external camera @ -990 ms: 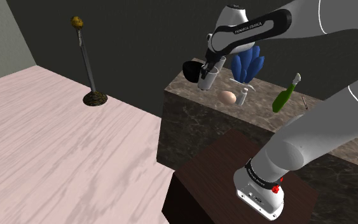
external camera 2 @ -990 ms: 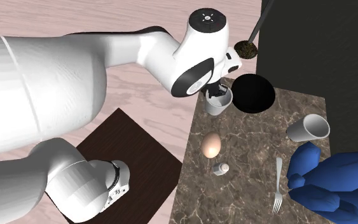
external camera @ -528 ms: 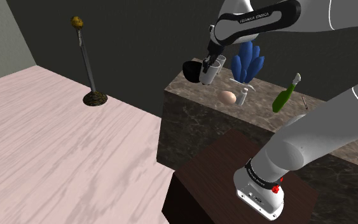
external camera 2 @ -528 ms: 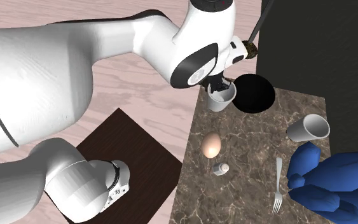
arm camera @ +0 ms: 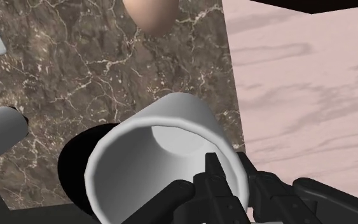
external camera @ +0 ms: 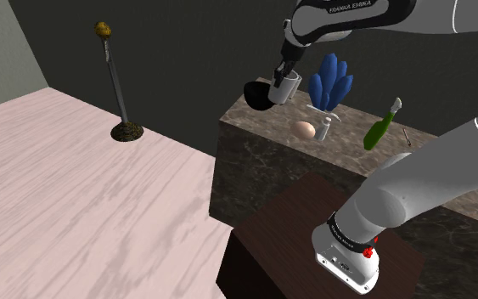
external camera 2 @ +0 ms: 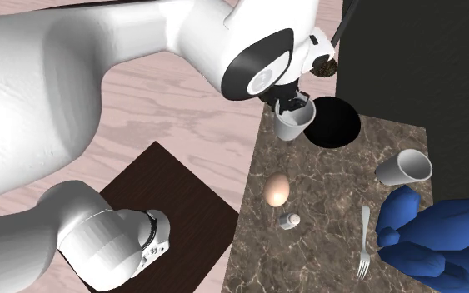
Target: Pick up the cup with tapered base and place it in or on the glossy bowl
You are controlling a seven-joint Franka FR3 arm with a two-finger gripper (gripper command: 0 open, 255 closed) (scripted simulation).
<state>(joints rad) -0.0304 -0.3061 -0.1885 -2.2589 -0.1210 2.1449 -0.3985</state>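
My tool (arm camera: 227, 170) pinches the pale grey cup (arm camera: 161, 143) by its rim, one finger inside; I judge it light, stiff and slick, likely to pivot in so narrow a hold.

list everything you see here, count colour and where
cup: 1, pale grey, held in the air beside the bowl
bowl: 1, black, counter corner
second cup: 1, pale grey, upright on the counter
egg: 1, tan, on the counter
shaker: 1, white, beside the egg
fork: 1, silver, beside the blue object
blue object: 1, lumpy, on the counter
green bottle: 1, tilted, on the counter
counter: 1, dark marble
pole: 1, dark, gold top, on the floor
stand: 1, dark brown
arm: 1, white
gripper: 1, black, shut on the cup's rim
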